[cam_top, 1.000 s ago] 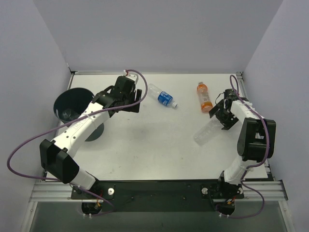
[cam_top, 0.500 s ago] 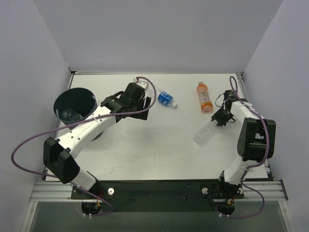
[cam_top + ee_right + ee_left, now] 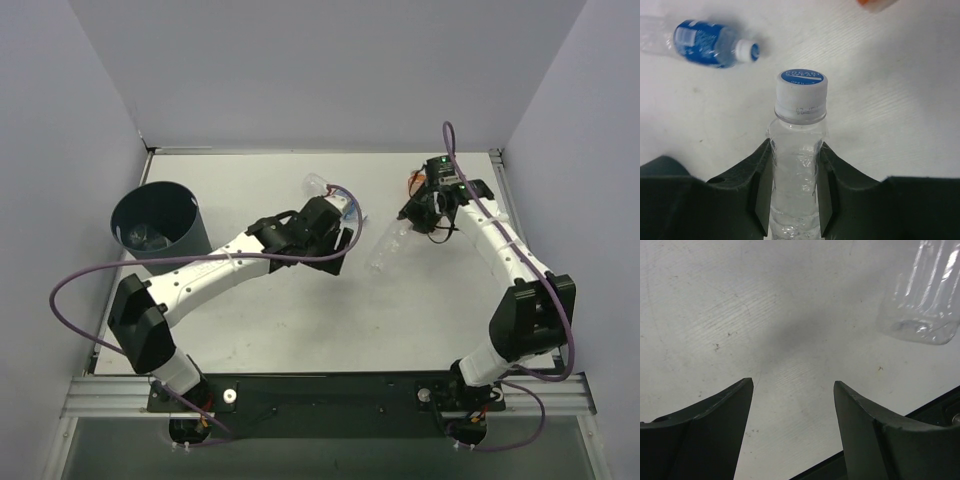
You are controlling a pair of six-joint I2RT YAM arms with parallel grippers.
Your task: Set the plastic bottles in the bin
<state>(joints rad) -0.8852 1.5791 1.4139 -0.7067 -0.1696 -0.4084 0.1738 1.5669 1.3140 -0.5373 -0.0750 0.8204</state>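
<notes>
My right gripper point(image 3: 795, 145) is shut on the neck of a clear plastic bottle point(image 3: 799, 165) with a blue-topped white cap. In the top view this bottle point(image 3: 388, 247) hangs tilted from the right gripper point(image 3: 420, 215) above the table's middle right. A blue-labelled bottle point(image 3: 343, 200) lies on the table, partly behind my left gripper point(image 3: 338, 250); the right wrist view shows it point(image 3: 705, 36) too. The orange bottle point(image 3: 415, 184) lies mostly hidden behind the right gripper. My left gripper point(image 3: 792, 382) is open over bare table, with the clear bottle's base point(image 3: 922, 305) to its upper right. The dark bin point(image 3: 158, 222) stands at the far left.
White walls close the table point(image 3: 300, 310) in on the left, back and right. A purple cable loops from each arm. The black base rail point(image 3: 330, 390) runs along the near edge.
My right gripper shut on the clear bottle's neck and carried it up and leftwards off the table. My left arm swung right, away from the bin toward the blue-labelled bottle.
</notes>
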